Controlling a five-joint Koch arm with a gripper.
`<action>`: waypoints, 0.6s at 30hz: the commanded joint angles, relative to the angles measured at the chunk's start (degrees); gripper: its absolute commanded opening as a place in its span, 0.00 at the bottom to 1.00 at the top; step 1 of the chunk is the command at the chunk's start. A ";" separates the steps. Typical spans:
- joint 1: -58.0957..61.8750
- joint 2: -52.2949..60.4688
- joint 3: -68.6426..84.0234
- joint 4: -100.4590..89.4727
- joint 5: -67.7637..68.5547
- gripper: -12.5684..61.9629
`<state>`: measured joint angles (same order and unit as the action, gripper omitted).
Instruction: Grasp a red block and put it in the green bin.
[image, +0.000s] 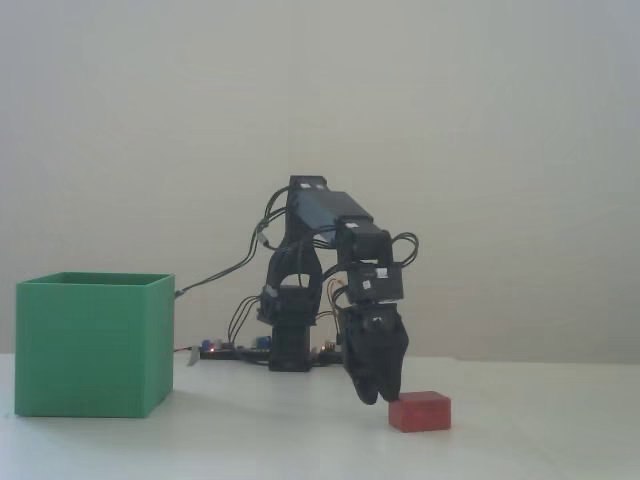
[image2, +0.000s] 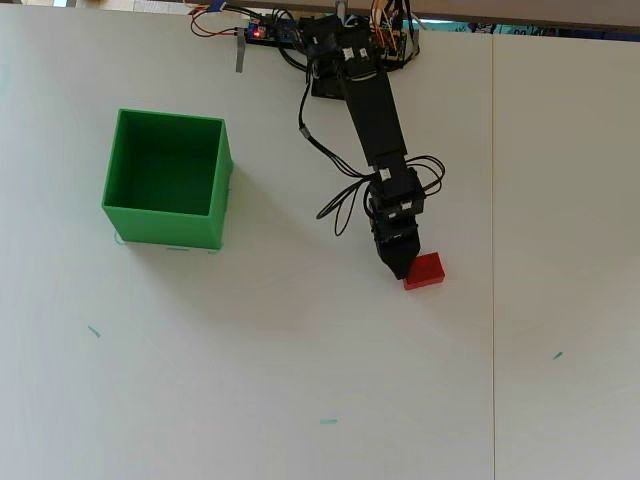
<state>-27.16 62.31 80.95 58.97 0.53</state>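
Note:
The small red block lies on the white table, right of centre. My gripper hangs low over the table at the block's left edge, pointing down, its tip touching or nearly touching the block. The jaws are slightly open, their tips a little apart, with nothing between them. Well to the left stands the green bin, open-topped and empty inside in the overhead view.
The arm's base and a circuit board with wires sit at the table's back edge. A table seam runs just right of the block. Small teal marks dot the near table surface.

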 joint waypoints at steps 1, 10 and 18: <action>-0.97 0.09 -2.90 0.26 -0.26 0.62; -2.46 2.72 -12.30 6.15 0.00 0.62; -6.06 5.36 -14.33 15.29 0.00 0.62</action>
<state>-32.52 65.21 71.02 71.81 0.62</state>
